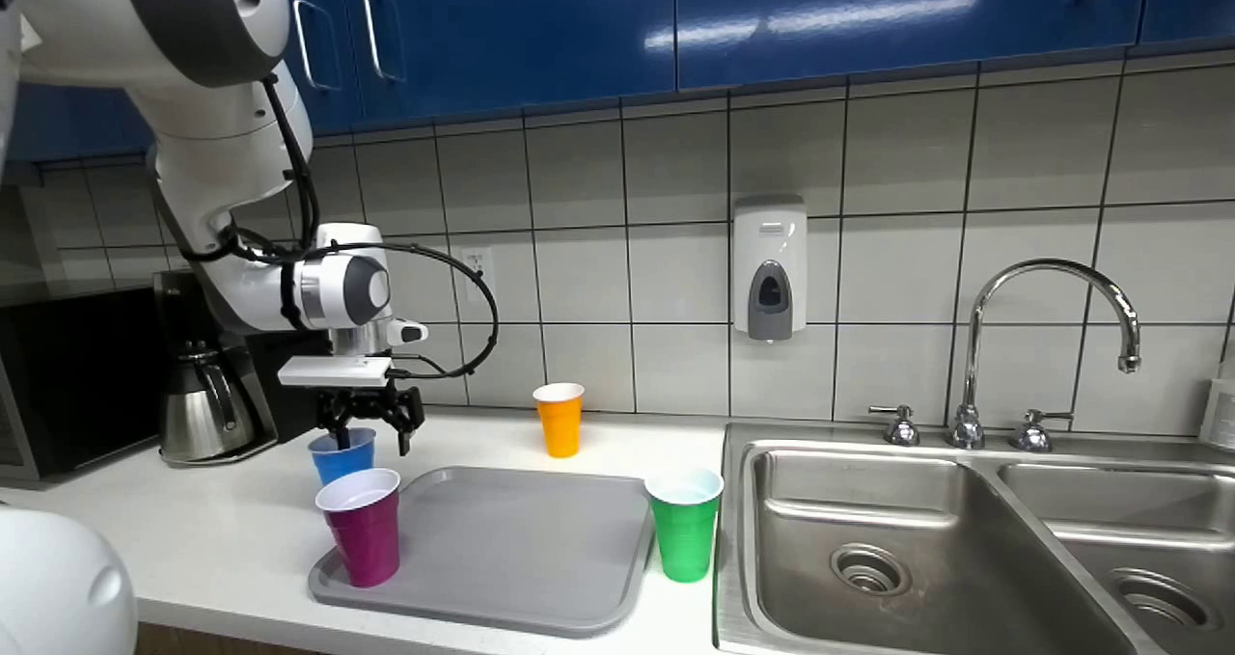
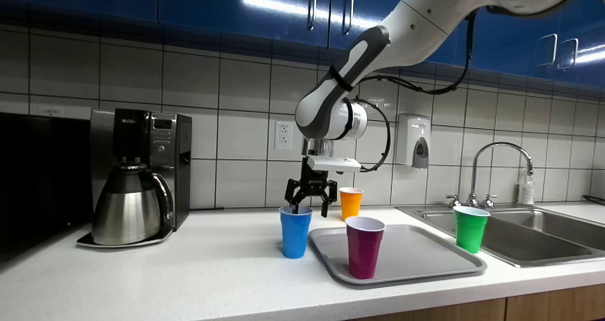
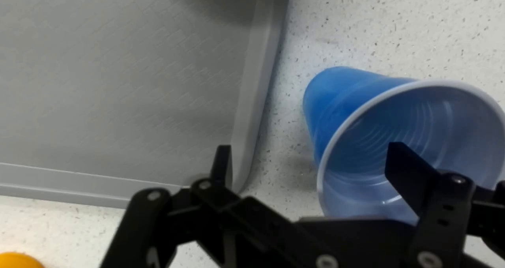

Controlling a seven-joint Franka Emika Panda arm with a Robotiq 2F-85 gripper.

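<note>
One bent arm (image 2: 416, 32); gripper (image 2: 310, 212) pointing down

Both exterior views face tiles (image 1: 680, 274) across counter (image 2: 198, 273), farther off; share tray (image 1: 531, 539) and sink (image 1: 739, 530). Wrist view looks down, close over blue cup (image 3: 378, 126) and same tray.

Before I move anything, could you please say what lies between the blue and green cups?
The gray tray lies between the blue cup and green cup, bearing the magenta cup, in both exterior views.
</note>
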